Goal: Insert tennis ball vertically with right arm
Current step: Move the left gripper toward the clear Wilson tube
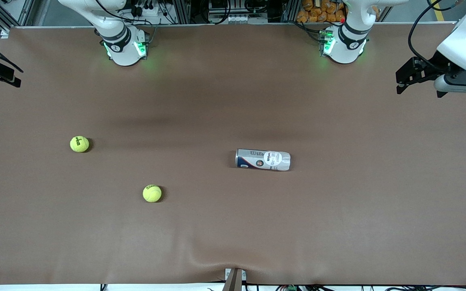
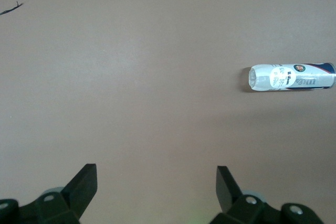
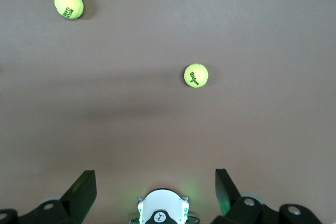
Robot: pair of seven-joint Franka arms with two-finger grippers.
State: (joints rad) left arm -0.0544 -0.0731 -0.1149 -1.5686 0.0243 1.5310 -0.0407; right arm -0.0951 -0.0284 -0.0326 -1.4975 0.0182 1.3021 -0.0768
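Brown cloth-covered table (image 1: 233,226). Toward the right arm's end lie two fuzzy yellow-green tennis balls, one (image 1: 79,144) farther from the front camera, one (image 1: 152,193) nearer. A clear plastic ball can (image 1: 262,159) lies on its side mid-table. Right gripper (image 3: 155,182) and left gripper (image 2: 156,182) hover with fingers spread, grasping nothing, both arms waiting.

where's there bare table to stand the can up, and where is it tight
Bare brown mat lies all around the lying can, widest toward the left arm's end. The only clutter is the two tennis balls toward the right arm's end, spaced apart.
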